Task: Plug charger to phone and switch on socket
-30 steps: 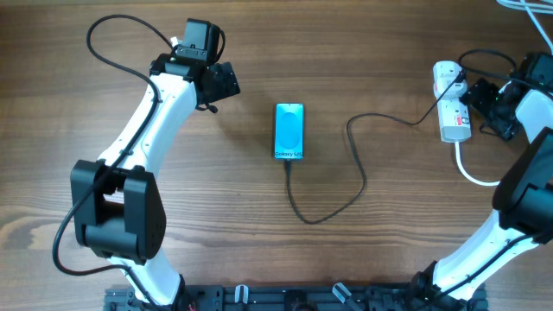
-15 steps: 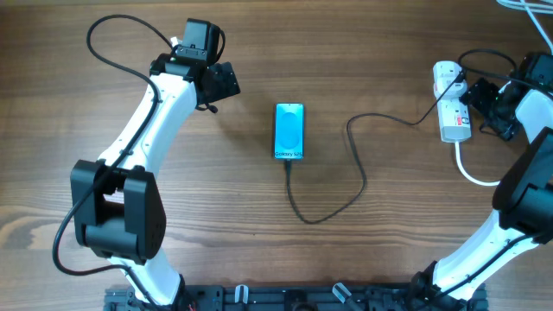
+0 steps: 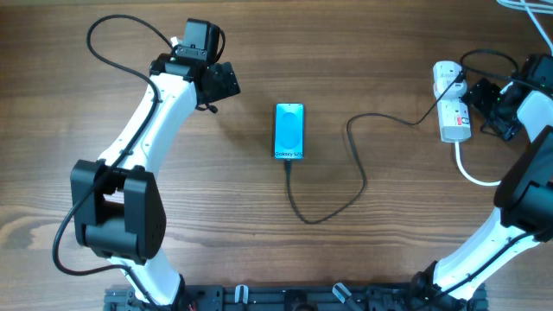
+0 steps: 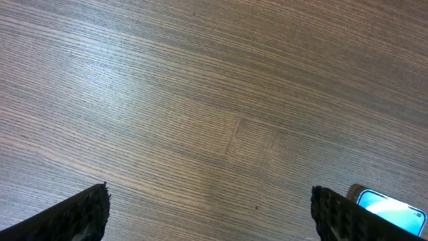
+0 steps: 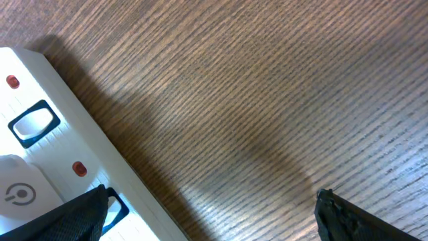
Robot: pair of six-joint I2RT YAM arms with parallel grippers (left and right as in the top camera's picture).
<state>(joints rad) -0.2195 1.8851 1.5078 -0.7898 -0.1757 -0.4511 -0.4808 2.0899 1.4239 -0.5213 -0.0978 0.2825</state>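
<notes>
The phone (image 3: 289, 131) lies flat mid-table with its cyan screen up; one corner of it shows in the left wrist view (image 4: 393, 206). The charger (image 3: 359, 177), a thin black cable, meets the phone's bottom edge, loops right and runs up to the socket (image 3: 451, 108). The socket is a white strip at the far right with red-marked switches (image 5: 30, 122). My right gripper (image 3: 478, 102) is open right beside the socket. In the right wrist view one of its fingertips (image 5: 73, 217) lies over the strip's edge. My left gripper (image 3: 226, 82) is open and empty, up and left of the phone.
The socket's thick white cord (image 3: 471, 177) curves down toward my right arm. A white plug head (image 3: 443, 73) sits on the socket's far end. More white cables (image 3: 537, 22) lie at the top right corner. Bare wood (image 4: 214, 100) lies under my left gripper.
My right gripper has stayed put beside the socket. The phone, charger and left arm have not moved.
</notes>
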